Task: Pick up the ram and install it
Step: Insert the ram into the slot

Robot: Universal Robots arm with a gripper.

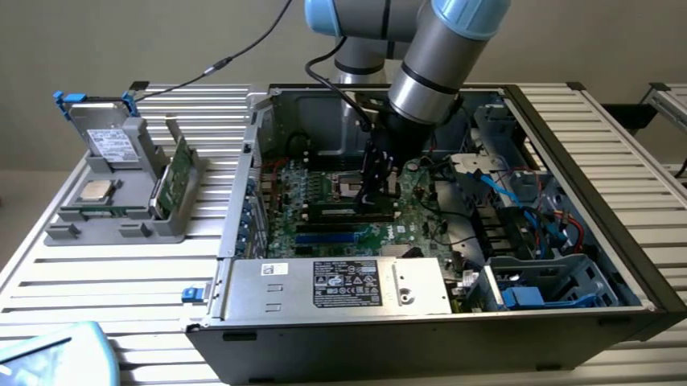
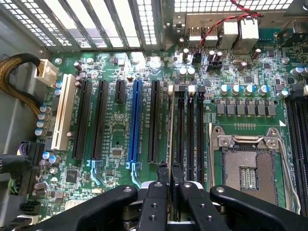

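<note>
In the wrist view the ram (image 2: 171, 125) shows edge-on as a thin pale strip. It runs along the black memory slots (image 2: 190, 130), on their side nearest the expansion slots. My gripper (image 2: 170, 174) is shut on the ram's near end, one finger on each face. Whether the ram sits down in a slot I cannot tell. In the exterior view my gripper (image 1: 376, 193) reaches down at a slant into the open computer case, over the motherboard (image 1: 322, 193) beside the processor socket (image 1: 349, 181).
The open processor socket (image 2: 248, 166) lies beside the memory slots, with a blue expansion slot (image 2: 136, 120) and black ones on the other side. A grey power supply (image 1: 338, 283) and cables (image 1: 516, 201) crowd the case. A grey holder (image 1: 118, 201) outside carries a green card (image 1: 177, 173) and a silver processor (image 1: 96, 190).
</note>
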